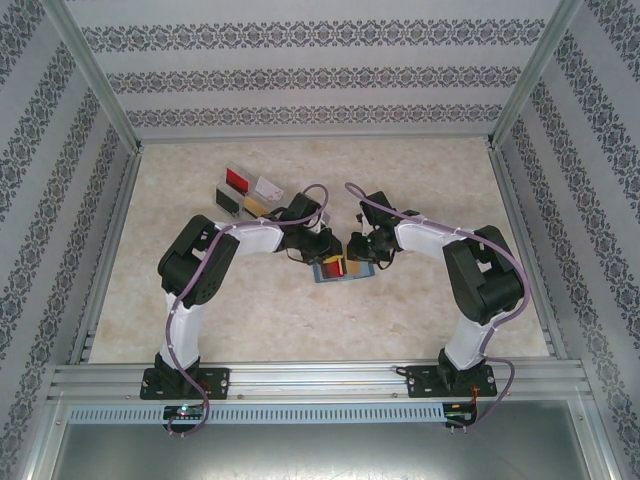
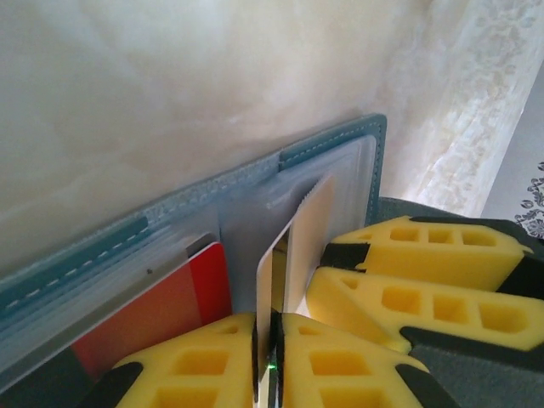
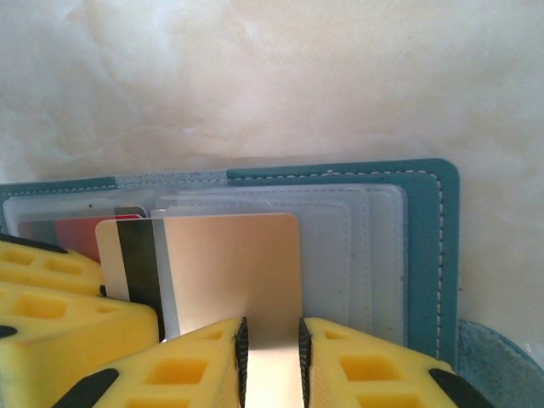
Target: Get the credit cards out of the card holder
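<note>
Marbled tabletop (image 3: 255, 76) bears the card holder (image 3: 425, 221), left jaws closing on its beige card (image 3: 229, 272), right jaws parted alongside.

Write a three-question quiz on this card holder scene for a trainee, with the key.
1. True or false: the left gripper is closing on the tan card, seen edge-on from the left wrist.
2. Which colour of card sits in a slot of the card holder? A green, B red, C purple.
3. In the top view, where does the clear tray stand relative to the card holder?

Key:
1. True.
2. B, the red card.
3. Farther from the arm bases, on the left arm's side.
</note>
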